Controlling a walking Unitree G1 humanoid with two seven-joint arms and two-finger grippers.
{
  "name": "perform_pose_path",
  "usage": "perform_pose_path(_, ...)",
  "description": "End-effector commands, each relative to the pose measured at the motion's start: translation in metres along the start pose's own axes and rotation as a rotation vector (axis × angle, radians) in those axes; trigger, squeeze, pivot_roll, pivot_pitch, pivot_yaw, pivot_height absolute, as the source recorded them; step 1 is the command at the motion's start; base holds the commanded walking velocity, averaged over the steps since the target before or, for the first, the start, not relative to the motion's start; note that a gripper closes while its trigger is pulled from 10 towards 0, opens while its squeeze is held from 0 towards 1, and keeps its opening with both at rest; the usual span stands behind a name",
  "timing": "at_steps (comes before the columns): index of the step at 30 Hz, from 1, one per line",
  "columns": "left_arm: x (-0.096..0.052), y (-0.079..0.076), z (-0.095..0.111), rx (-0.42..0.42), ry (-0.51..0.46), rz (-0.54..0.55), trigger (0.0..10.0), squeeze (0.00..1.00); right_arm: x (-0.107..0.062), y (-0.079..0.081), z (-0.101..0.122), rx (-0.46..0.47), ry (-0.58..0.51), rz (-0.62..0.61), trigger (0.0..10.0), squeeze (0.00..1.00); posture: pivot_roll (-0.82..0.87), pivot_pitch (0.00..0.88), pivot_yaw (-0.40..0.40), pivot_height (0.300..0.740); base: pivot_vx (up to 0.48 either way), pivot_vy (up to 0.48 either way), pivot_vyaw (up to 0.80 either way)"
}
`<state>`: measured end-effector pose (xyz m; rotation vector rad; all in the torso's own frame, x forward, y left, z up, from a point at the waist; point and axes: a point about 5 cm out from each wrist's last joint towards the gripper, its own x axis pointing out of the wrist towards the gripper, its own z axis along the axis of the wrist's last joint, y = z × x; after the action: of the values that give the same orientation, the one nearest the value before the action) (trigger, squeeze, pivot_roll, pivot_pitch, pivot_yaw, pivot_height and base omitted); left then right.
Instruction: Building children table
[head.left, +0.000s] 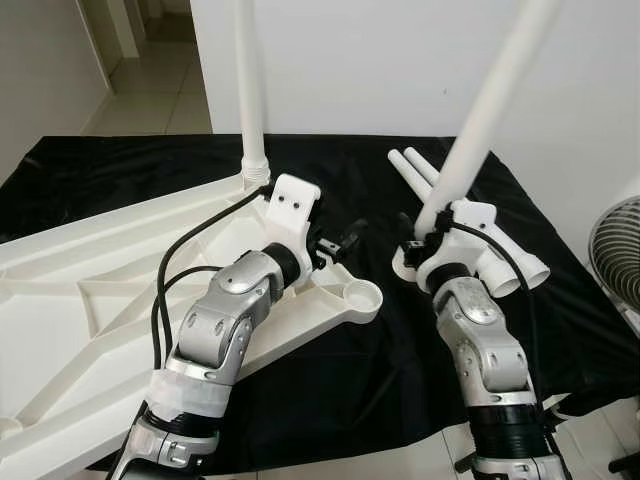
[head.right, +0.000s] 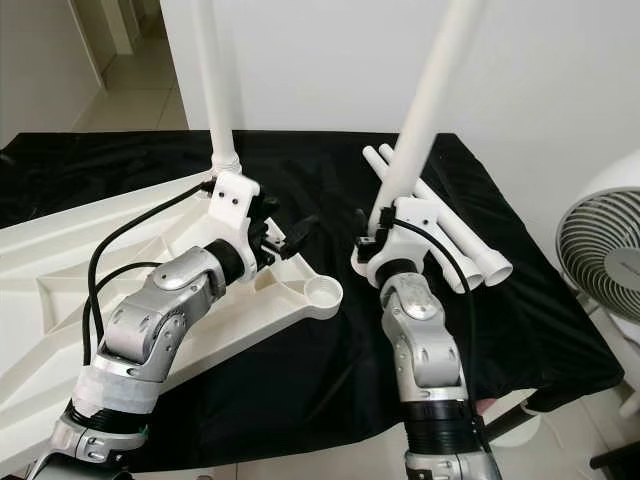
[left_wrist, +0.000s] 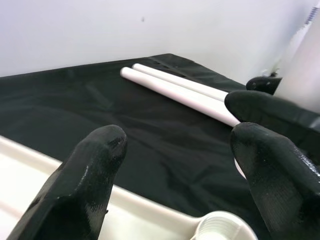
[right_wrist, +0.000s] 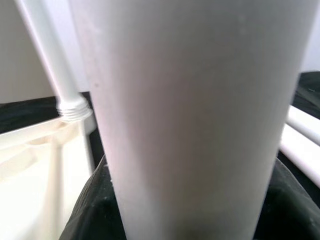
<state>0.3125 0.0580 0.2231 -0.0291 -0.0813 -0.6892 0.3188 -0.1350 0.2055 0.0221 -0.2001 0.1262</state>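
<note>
On the black-draped bench (head.left: 120, 170) lies the upturned white tabletop (head.left: 90, 300), one leg (head.left: 252, 90) screwed in. Right tool (head.right: 385, 232) pinches a second leg (head.right: 425, 110), held upright beside the empty corner socket (head.left: 362, 295). Left tool (head.left: 338, 243), fingers spread, hovers by that socket. Two legs (head.right: 450, 230) remain beyond.
</note>
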Motion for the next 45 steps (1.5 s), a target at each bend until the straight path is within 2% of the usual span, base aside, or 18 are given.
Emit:
perform_pose_path(1,-0.010,0.010,-0.012,-0.041,0.020,0.122,10.0,0.00,0.001,0.005,-0.006,-0.026,-0.012,0.031,10.0,0.00,0.05,0.002,-0.045,0.740,0.000,0.000,0.00)
perform_pose_path(4,-0.012,0.011,-0.016,-0.042,0.029,0.121,10.0,0.00,0.000,0.006,-0.008,-0.032,-0.012,0.046,10.0,0.00,0.05,0.001,-0.041,0.740,0.000,0.000,0.00)
perform_pose_path(5,-0.014,0.013,-0.019,-0.016,0.035,0.131,10.0,0.00,-0.002,0.008,-0.011,-0.038,-0.015,0.067,10.0,0.00,0.04,0.000,-0.033,0.740,0.000,0.000,0.00)
perform_pose_path(10,-0.015,0.014,-0.017,0.013,0.019,0.144,10.0,0.00,-0.004,0.008,-0.013,-0.033,-0.026,0.084,10.0,0.00,0.04,0.000,-0.022,0.740,0.000,0.000,0.00)
perform_pose_path(19,-0.018,0.001,-0.021,0.067,0.023,0.094,10.0,0.00,-0.009,0.011,-0.022,-0.034,-0.026,0.098,10.0,0.00,0.04,0.010,0.006,0.740,0.000,0.000,0.00)
perform_pose_path(21,-0.019,0.001,-0.020,0.108,0.034,0.078,10.0,0.00,-0.010,0.010,-0.023,-0.041,-0.025,0.099,10.0,0.00,0.05,0.007,0.026,0.740,0.000,0.000,0.00)
perform_pose_path(22,-0.021,0.002,-0.021,0.086,0.043,0.072,10.0,0.00,-0.009,0.011,-0.023,-0.052,-0.037,0.108,10.0,0.00,0.05,0.002,0.061,0.740,0.000,0.000,0.00)
perform_pose_path(26,-0.026,0.005,-0.026,0.064,0.071,0.086,10.0,0.00,-0.006,0.013,-0.021,-0.077,-0.060,0.135,10.0,0.00,0.05,0.000,0.079,0.740,0.000,0.000,0.00)
perform_pose_path(36,-0.028,0.013,-0.032,0.085,0.106,0.143,10.0,0.00,0.001,0.019,-0.023,-0.087,-0.069,0.167,10.0,0.00,0.05,0.004,0.094,0.740,0.000,0.000,0.00)
perform_pose_path(45,-0.032,0.024,-0.029,0.092,0.125,0.179,10.0,0.00,0.010,0.016,-0.022,-0.120,-0.100,0.147,10.0,0.00,0.06,0.000,0.175,0.740,0.000,0.000,0.00)
